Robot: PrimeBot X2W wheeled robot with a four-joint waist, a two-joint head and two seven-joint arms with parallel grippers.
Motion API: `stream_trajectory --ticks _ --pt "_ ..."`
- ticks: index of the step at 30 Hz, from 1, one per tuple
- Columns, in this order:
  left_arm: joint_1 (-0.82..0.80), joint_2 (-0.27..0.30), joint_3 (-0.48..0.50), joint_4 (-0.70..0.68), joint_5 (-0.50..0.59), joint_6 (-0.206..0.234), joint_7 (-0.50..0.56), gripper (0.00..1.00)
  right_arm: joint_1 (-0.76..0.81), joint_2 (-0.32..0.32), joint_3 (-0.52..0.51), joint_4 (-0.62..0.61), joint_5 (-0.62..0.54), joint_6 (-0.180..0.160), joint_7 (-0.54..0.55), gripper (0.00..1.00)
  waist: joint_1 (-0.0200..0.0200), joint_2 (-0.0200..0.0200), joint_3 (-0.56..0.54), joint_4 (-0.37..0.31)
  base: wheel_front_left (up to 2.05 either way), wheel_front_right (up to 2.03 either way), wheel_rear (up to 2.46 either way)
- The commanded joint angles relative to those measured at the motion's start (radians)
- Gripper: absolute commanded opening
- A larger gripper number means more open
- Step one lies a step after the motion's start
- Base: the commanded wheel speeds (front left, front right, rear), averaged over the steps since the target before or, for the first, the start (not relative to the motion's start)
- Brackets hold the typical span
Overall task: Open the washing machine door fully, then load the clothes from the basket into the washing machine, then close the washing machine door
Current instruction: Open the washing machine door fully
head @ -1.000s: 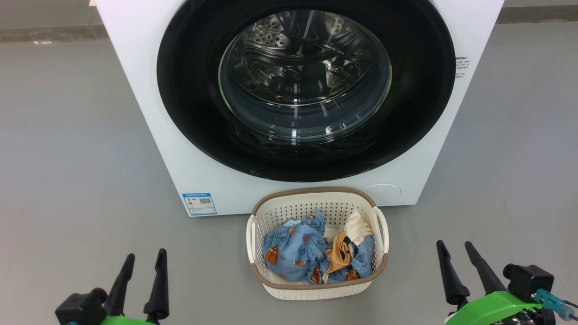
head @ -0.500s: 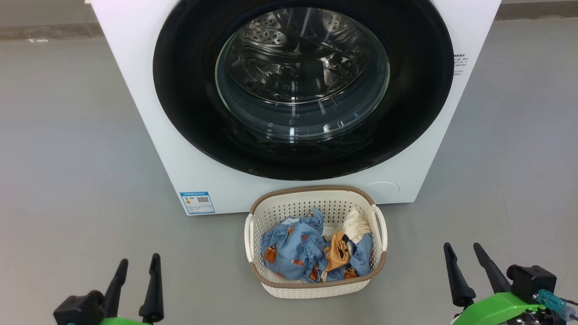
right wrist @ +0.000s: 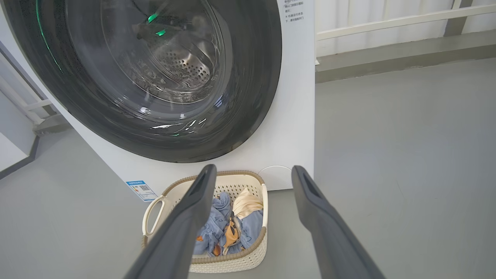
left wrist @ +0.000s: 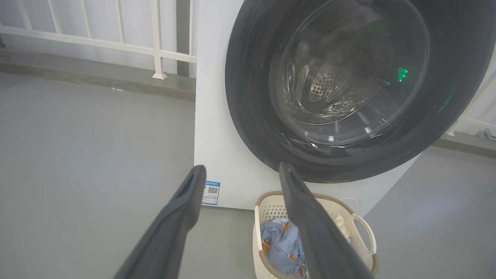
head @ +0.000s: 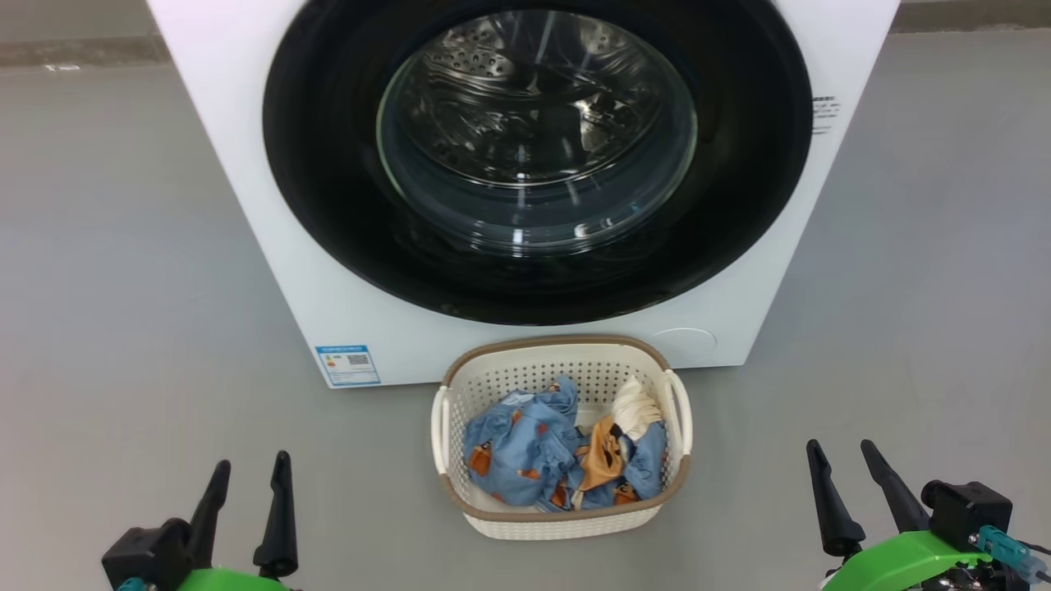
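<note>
Washing machine (head: 271,271) is standing on the grey floor (head: 123,246) ahead of me, its washing machine door (head: 328,164) sitting shut. The basket (head: 566,525) is resting on the floor just before it, holding the clothes (head: 525,447). My left fingers (head: 279,509) and right fingers (head: 825,501) are hovering spread apart, gripping nothing.

A smooth, matt grey floor (head: 123,287) spreads out on both sides of the washing machine (head: 271,271), which stands squarely on it. Just in front of the machine, about midway along its lower edge, the basket (head: 566,525) also sits on the floor, very close, though I can't tell if they touch. Behind the machine the floor meets a low grey kerb (left wrist: 97,77).
</note>
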Motion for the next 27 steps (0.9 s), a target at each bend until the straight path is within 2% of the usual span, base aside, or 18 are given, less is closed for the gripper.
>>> stream_trajectory --ticks 1,15,19,27 --pt "-0.039 0.007 0.031 -0.027 0.013 -0.003 -0.006 1.00 -0.020 -0.010 0.022 -0.028 -0.008 0.002 -0.012 1.00 0.0000 -0.0001 0.002 0.000 0.86 0.86 -1.72" --pt "-0.040 0.004 0.033 -0.026 0.012 -0.003 -0.006 1.00 -0.025 -0.010 0.022 -0.031 -0.014 0.002 -0.012 1.00 0.0000 -0.0001 0.008 -0.001 1.18 1.18 -2.36" --pt "-0.039 -0.001 0.035 -0.027 -0.032 -0.003 -0.006 1.00 -0.024 -0.009 0.020 -0.034 -0.013 0.002 -0.012 1.00 0.0000 -0.0001 0.007 -0.001 1.25 1.10 -2.35" --pt "-0.042 0.004 0.033 -0.011 -0.047 -0.003 -0.006 1.00 -0.022 -0.007 0.020 -0.036 -0.008 0.002 -0.012 1.00 0.0000 -0.0001 0.007 -0.001 0.77 0.67 -1.45"
